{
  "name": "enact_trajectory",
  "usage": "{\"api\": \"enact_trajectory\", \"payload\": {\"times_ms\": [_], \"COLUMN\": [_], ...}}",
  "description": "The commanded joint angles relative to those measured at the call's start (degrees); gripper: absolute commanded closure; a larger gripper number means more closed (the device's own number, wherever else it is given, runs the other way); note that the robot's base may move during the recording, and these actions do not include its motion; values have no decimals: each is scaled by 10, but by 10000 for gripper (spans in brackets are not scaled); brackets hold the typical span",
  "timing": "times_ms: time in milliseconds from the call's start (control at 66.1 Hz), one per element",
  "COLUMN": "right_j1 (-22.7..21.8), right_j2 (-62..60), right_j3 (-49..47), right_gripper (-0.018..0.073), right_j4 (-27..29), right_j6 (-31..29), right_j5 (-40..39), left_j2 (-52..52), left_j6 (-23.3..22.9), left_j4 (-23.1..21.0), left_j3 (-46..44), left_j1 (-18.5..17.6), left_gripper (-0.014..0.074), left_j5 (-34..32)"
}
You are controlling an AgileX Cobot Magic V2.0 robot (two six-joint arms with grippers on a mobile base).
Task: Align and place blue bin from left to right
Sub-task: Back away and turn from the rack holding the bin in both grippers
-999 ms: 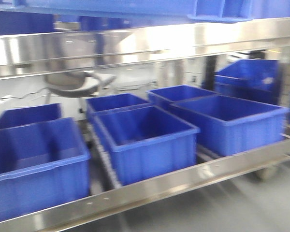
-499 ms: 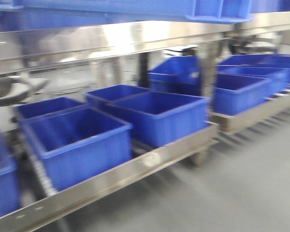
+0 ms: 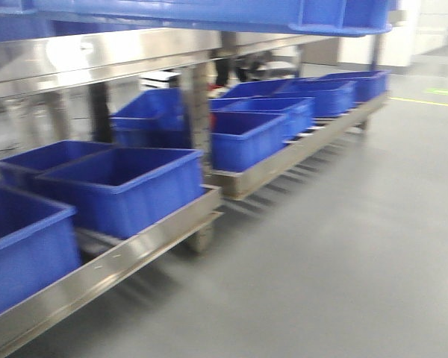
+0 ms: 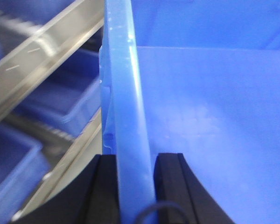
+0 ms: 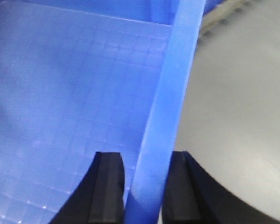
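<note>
My left claw (image 4: 137,161) and right claw (image 5: 143,161) each clamp an opposite rim of the one blue bin (image 3: 209,11). It hangs above the floor, opening up, long axis running side to side between them. Below stand a near rack (image 3: 142,239) and a far rack (image 3: 299,145), their smaller bins (image 3: 127,186) too blurred to count.

The rim of the blue bin (image 5: 179,65) is clamped by the right gripper (image 5: 143,162); its gridded bottom is seen left, grey floor (image 5: 242,116) right.
</note>
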Motion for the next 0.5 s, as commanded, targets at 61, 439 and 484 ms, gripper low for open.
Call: {"api": "enact_trajectory", "payload": {"times_ms": [61,439,484], "right_j1": [0,0,0], "right_j2": [-14,-14,-14], "right_j3": [-11,-11,-11], "right_gripper": [627,627,627], "right_j4": [-2,-2,-2], "right_j6": [-17,-17,-17], "right_j5": [-33,-33,-33], "left_j2": [-12,-12,-12], "left_j6": [-2,-2,-2], "left_j4": [-11,-11,-11], "left_j3": [-11,-11,-11], "left_j1": [-1,-1,-1], "left_gripper": [708,708,708], "left_j5": [-60,-60,-60]}}
